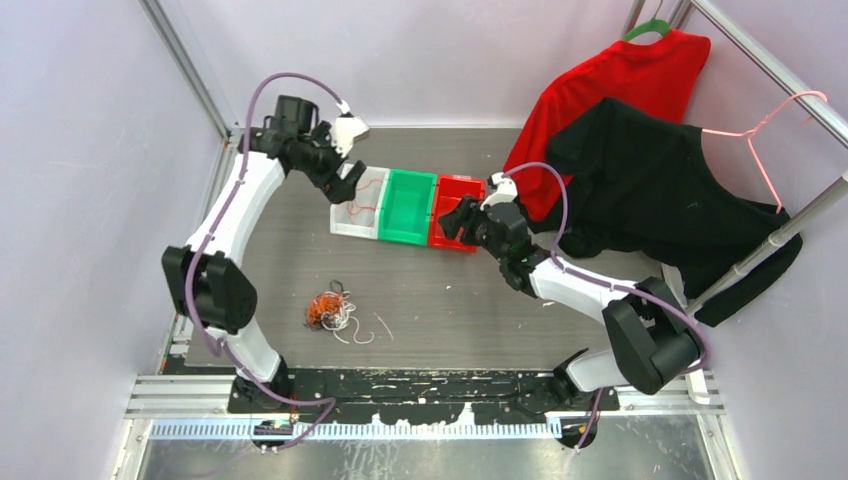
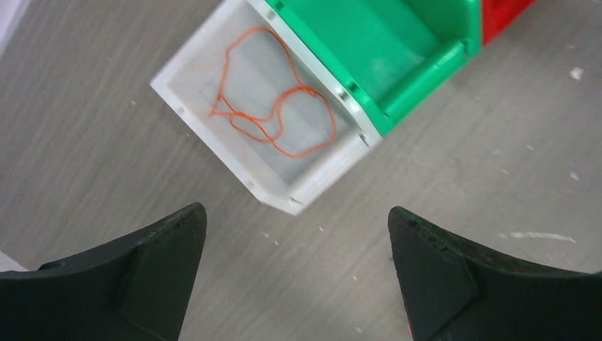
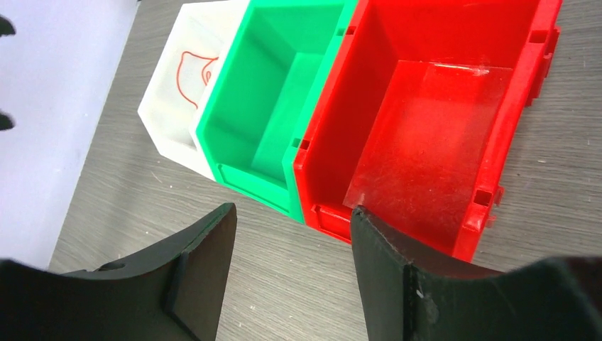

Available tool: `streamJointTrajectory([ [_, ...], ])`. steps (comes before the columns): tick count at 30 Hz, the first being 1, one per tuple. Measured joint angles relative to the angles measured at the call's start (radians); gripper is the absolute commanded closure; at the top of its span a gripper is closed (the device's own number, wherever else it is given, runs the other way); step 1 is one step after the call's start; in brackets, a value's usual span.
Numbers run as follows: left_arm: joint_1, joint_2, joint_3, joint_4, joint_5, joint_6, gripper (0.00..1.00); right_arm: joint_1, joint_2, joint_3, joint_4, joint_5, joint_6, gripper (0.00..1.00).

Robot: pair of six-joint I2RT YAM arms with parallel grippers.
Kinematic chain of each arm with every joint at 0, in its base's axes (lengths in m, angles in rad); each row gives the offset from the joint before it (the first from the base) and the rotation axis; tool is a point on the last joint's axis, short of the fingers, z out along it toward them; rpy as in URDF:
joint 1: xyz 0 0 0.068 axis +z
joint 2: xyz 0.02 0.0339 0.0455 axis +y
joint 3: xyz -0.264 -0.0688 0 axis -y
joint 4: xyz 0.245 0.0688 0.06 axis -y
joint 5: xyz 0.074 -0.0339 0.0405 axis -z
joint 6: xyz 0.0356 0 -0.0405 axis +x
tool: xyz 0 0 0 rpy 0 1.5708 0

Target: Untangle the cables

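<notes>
Left gripper (image 2: 296, 213): fingers spread wide, nothing between them. It hangs above the far left corner of the white bin (image 2: 209, 138).
Right gripper (image 3: 291, 210): likewise spread and empty, over the front edge of the red bin (image 3: 426, 42).
Sorted: one orange strand (image 2: 273, 114) lies looped on the white bin's floor. I take it as the only cable separated out.
Green bin (image 3: 284, 85): nothing in it that I can see.
Red bin: no cable visible. There is a glossy patch on its floor; glare or a clear sheet, I cannot tell.
Left to do: the cable clump (image 1: 326, 310), mixed orange, white and black, sits on the table (image 1: 480, 310) lower left of centre in the top view, well apart from both grippers. A loose white strand (image 1: 362, 336) trails to its right.
Progress: early, by my reading; the bulk of the tangle is not yet picked apart.
Counts: three bins, one sorted strand, one clump, two grippers.
Background: red shirt (image 1: 620, 80) and black shirt (image 1: 650, 180) hang at upper right.
</notes>
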Motion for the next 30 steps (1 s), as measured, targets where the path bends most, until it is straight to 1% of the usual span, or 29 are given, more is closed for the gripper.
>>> streamJointTrajectory([
  [4,0.027,-0.086,-0.016,-0.114,0.076,0.014,0.03,0.006,-0.012,0.004,0.000,-0.024,0.001,0.35],
  [7,0.038,-0.162,-0.108,-0.207,0.132,0.079,0.07,0.034,-0.012,0.013,-0.006,-0.037,-0.001,0.35],
  [11,0.036,-0.225,-0.274,-0.338,0.195,0.179,0.17,0.118,0.005,0.045,-0.011,-0.077,-0.021,0.35],
  [15,0.035,-0.259,-0.413,-0.417,0.235,0.271,0.19,0.246,0.080,0.106,-0.014,-0.137,-0.074,0.32],
  [21,0.035,-0.367,-0.568,-0.418,0.251,0.377,0.18,0.444,0.231,0.177,-0.027,-0.232,-0.146,0.30],
  [25,0.041,-0.399,-0.680,-0.373,0.220,0.428,0.20,0.533,0.299,0.193,-0.058,-0.258,-0.185,0.31],
  [28,0.046,-0.400,-0.761,-0.299,0.179,0.432,0.24,0.567,0.354,0.225,-0.081,-0.253,-0.204,0.37],
  [30,0.058,-0.407,-0.805,-0.239,0.150,0.423,0.28,0.573,0.389,0.240,-0.100,-0.241,-0.207,0.48],
])
